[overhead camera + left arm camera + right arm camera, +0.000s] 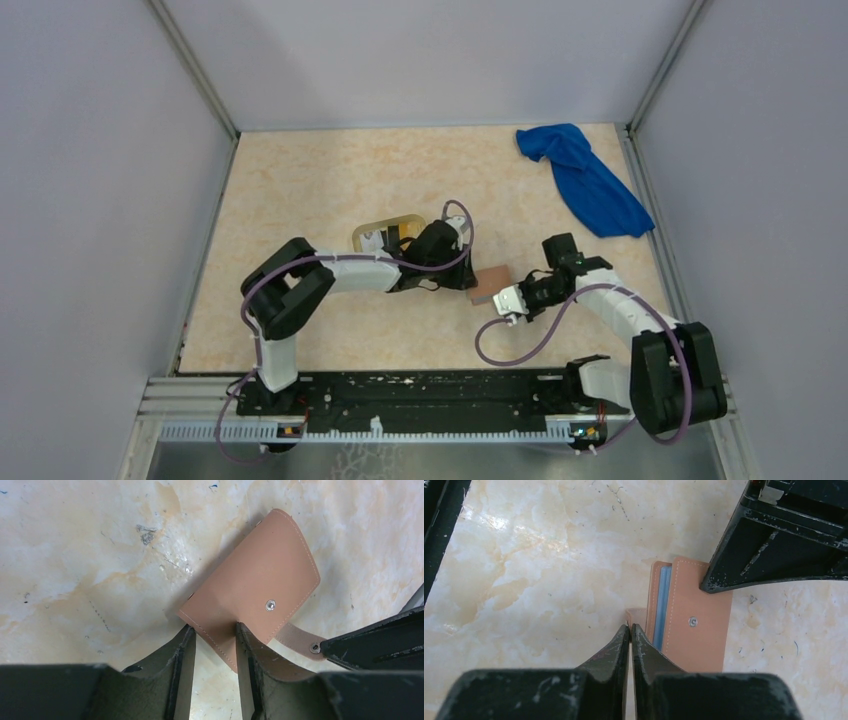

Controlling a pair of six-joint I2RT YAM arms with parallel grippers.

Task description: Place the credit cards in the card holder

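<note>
Hands of both arms meet at the card holder (490, 282), which lies folded on the desk (320, 180), a little right of the middle and toward the near edge. Its tan outer side faces up, with a metal stud (270, 605) on it. At its open edge the grey-blue slots (665, 602) show between the two leaves. A short strap (296, 639) with a second stud sticks out from one side.

The left hand (214, 630) reaches in from the left. Its jaws stand partly open, and the fingertips (186, 637) sit at one edge of the card holder's flat face, with a strip of the leather showing between them. They are not closed on it; whether they press it down I cannot tell.

The right hand (630, 626) reaches in from the near right. Its fingers are closed to a thin slit, with the tips just at the end of the strap — whether the strap is caught between them is not clear.

The pale yellow tray (362, 232) stands just to the far left of the card holder, partly hidden by the left arm. The credit cards (373, 241) show in it only as small white and dark pieces, too small to count. A blue cloth (590, 185) lies in the far right corner, well apart.
</note>
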